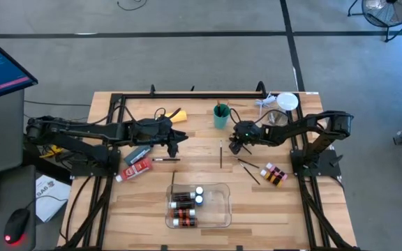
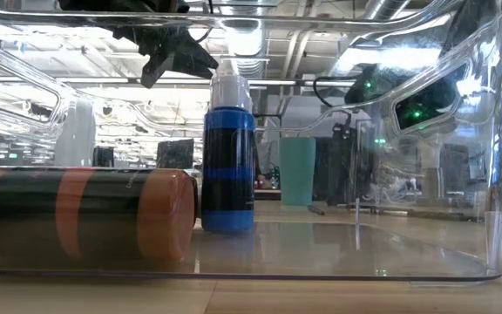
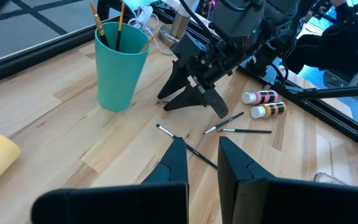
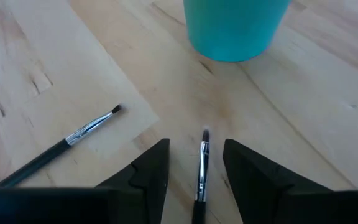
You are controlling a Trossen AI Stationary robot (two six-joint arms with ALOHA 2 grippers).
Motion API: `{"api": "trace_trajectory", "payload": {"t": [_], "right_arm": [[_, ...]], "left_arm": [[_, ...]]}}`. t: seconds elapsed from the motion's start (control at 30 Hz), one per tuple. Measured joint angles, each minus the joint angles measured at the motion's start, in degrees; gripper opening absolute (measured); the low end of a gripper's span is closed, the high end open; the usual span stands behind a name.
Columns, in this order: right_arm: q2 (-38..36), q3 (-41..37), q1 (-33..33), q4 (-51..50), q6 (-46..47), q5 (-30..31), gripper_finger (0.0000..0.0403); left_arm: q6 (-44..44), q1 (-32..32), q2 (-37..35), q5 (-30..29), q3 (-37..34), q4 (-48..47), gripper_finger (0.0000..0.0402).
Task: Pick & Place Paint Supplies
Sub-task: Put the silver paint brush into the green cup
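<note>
My right gripper (image 4: 196,146) is open and low over the table, just on the near side of the teal cup (image 4: 235,22). A thin brush (image 4: 201,168) lies on the wood between its fingers, clear of both. A second brush (image 4: 61,146) lies beside it. More brushes (image 1: 248,169) and two small bottles (image 1: 273,174) lie toward the right edge. Red and grey tubes (image 1: 137,167) lie at the left, and a yellow object (image 1: 176,116) lies behind them. My left gripper (image 1: 179,141) hangs above the table's middle, shut and holding nothing.
A clear tray (image 1: 225,188) near the front edge holds several bottles (image 1: 185,202). The cup (image 1: 220,116) has brushes standing in it. A black frame (image 1: 187,94) runs along the far edge, with a white-lidded clear jar at its right corner.
</note>
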Motion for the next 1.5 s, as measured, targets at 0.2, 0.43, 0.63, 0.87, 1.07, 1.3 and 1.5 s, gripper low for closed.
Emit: {"api": "trace_trajectory", "payload": {"t": [0.2, 0.43, 0.63, 0.87, 1.07, 1.3, 1.5], "right_arm": [[-1.04, -0.45, 0.14, 0.75, 1.04, -0.58, 0.0131], [-1.24, -0.32, 0.07, -1.20, 1.46, -0.33, 0.0083], [-1.26, -0.32, 0.05, -1.69, 1.22, 0.07, 0.0027], [-1.26, -0.34, 0.05, -1.67, 1.92, -0.07, 0.0008], [-1.32, 0.05, 0.05, -2.03, 3.70, -0.48, 0.0002], [-5.65, 0.76, 0.30, -4.97, 5.23, -3.76, 0.0000], [-9.92, 1.12, 0.18, -4.28, 8.59, -0.47, 0.0000]], "left_arm": [[-0.07, 0.00, 0.00, -0.01, 0.00, 0.13, 0.0002], [-0.07, 0.00, 0.00, 0.00, 0.00, 0.15, 0.0002], [-0.04, 0.02, 0.00, 0.01, 0.00, 0.22, 0.0002], [-0.02, 0.01, 0.00, -0.15, 0.00, 0.22, 0.0002], [0.02, 0.02, 0.00, -0.23, 0.00, 0.24, 0.0002], [0.07, 0.02, 0.00, -0.27, 0.00, 0.26, 0.0002], [1.14, -0.09, 0.00, 0.18, 0.00, 0.26, 0.0002]]}}
